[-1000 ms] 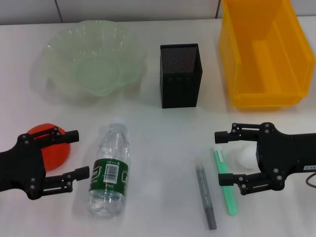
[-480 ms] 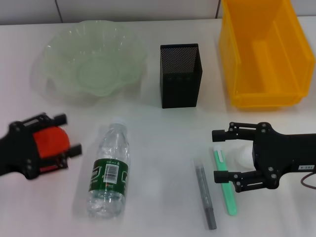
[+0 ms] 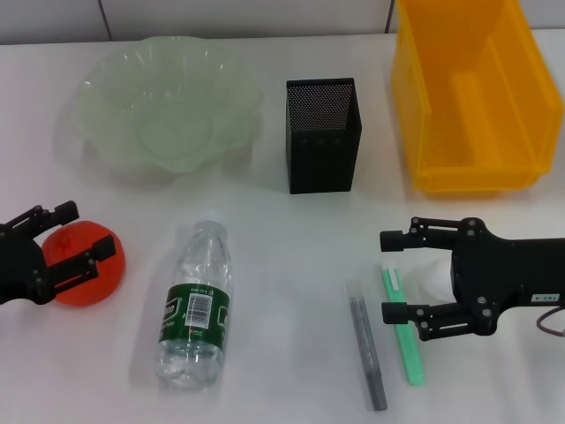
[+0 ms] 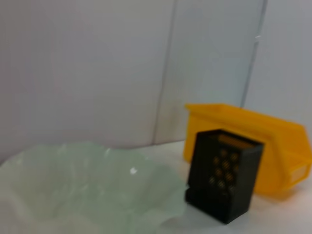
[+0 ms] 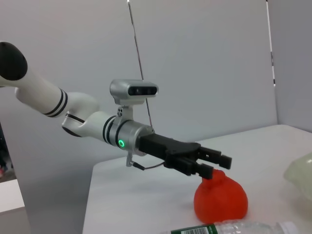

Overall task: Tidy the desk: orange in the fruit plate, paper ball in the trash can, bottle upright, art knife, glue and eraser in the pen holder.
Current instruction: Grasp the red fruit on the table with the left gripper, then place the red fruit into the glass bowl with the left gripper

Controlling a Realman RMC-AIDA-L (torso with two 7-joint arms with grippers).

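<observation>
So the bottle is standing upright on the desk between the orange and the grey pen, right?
Not quite. The bottle is lying on its side, cap toward the fruit plate, not standing upright; the head view shows this. It does sit between the orange and the grey pen.

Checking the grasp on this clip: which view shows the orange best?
The right wrist view: the orange sits side-on with the left gripper over its top. The head view shows it from above, partly covered. The left wrist view misses it.
</observation>
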